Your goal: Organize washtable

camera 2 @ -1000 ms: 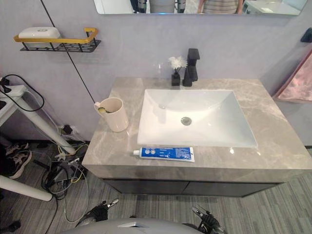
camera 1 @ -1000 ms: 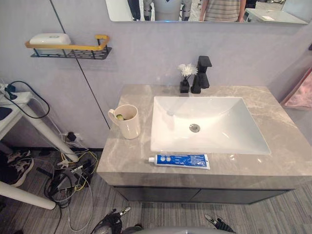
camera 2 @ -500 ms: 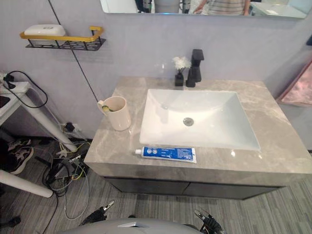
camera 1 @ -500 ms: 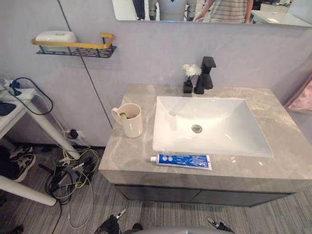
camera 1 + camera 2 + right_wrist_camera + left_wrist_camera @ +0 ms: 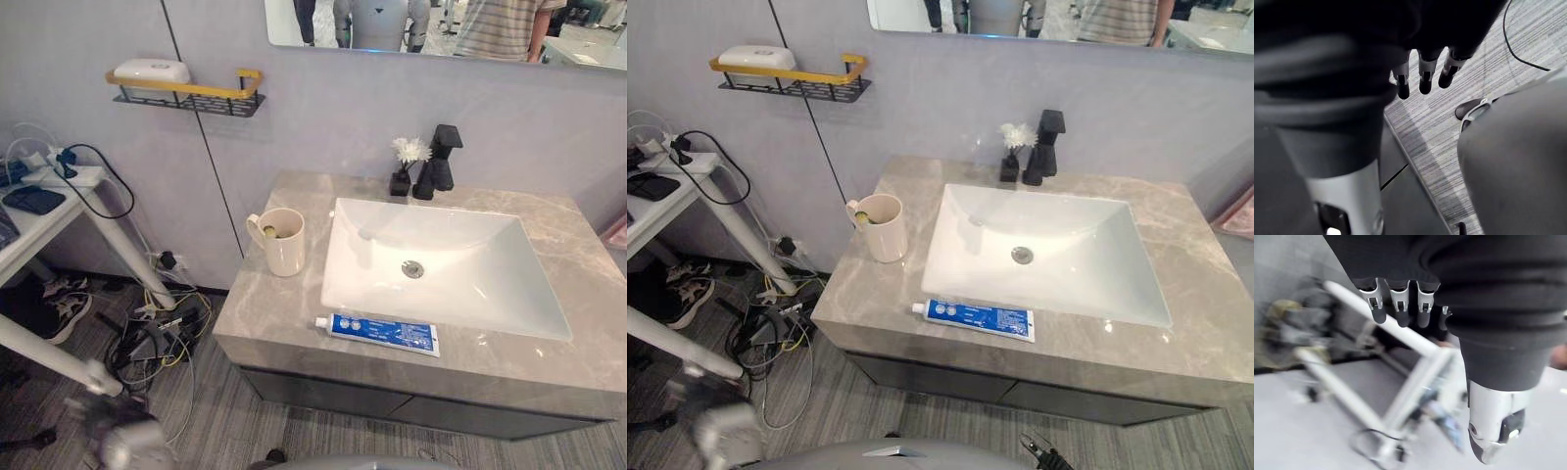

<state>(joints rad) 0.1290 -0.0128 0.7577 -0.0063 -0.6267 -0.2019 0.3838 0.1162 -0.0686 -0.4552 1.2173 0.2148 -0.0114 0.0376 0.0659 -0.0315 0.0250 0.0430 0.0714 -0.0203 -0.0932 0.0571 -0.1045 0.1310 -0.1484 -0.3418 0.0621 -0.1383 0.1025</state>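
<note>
A cream mug (image 5: 279,241) stands on the grey marble counter (image 5: 265,313), left of the white sink basin (image 5: 446,294), with something small and greenish inside it. A blue-and-white toothpaste tube (image 5: 378,334) lies flat along the counter's front edge. My left hand (image 5: 122,443) is low at the left, over the floor and far from the counter. In the left wrist view its fingers (image 5: 1398,306) hang relaxed and hold nothing. My right hand (image 5: 1043,455) sits low in front of the cabinet; its fingers (image 5: 1425,73) are relaxed over the striped floor and hold nothing.
A black faucet (image 5: 441,157) and a small vase with a white flower (image 5: 404,168) stand behind the basin. A wall shelf (image 5: 186,90) carries a white soap dish. A white table (image 5: 59,196) and tangled cables (image 5: 157,338) occupy the floor at left. A mirror hangs above.
The camera has shifted, so the washtable sits further right and lower in view. My left hand has swung out to the lower left. The right hand has stayed near the bottom edge.
</note>
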